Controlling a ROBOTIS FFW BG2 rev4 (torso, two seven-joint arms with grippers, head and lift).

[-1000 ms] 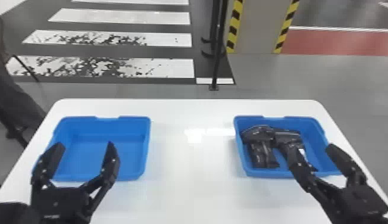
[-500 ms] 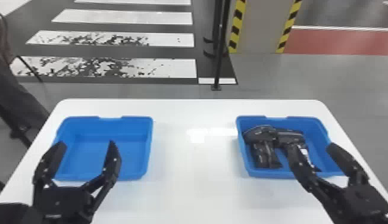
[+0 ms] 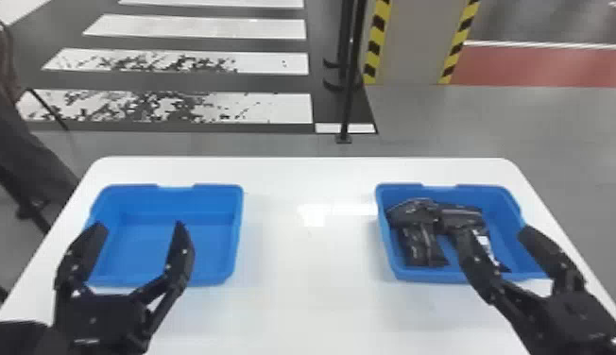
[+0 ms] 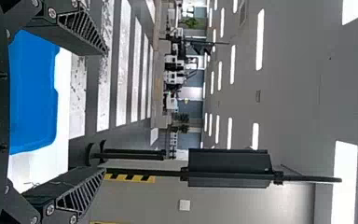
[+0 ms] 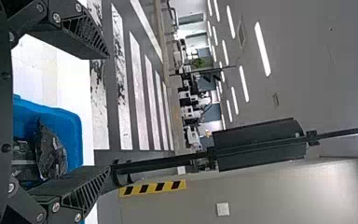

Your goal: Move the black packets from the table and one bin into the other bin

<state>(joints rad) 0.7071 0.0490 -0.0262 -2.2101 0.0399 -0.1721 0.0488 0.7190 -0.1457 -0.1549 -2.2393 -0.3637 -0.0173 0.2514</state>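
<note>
The left pincer (image 3: pixel 141 225) stands wide, over the near part of the left bin (image 3: pixel 218 190). The right pincer (image 3: pixel 494 231) is also wide, over the near right part of the right bin (image 3: pixel 482 190). Both blue bins sit well apart on the white table (image 3: pixel 312 292). Black packets (image 3: pixel 415 212) lie overlapping in the right bin, mostly toward its left and far sides. Beyond the table are a black post (image 3: pixel 347 111) and a striped-edged column (image 3: pixel 413 45).

Head view looks down, wrist views outward (all three catch the crosswalk (image 3: pixel 193 26)).
</note>
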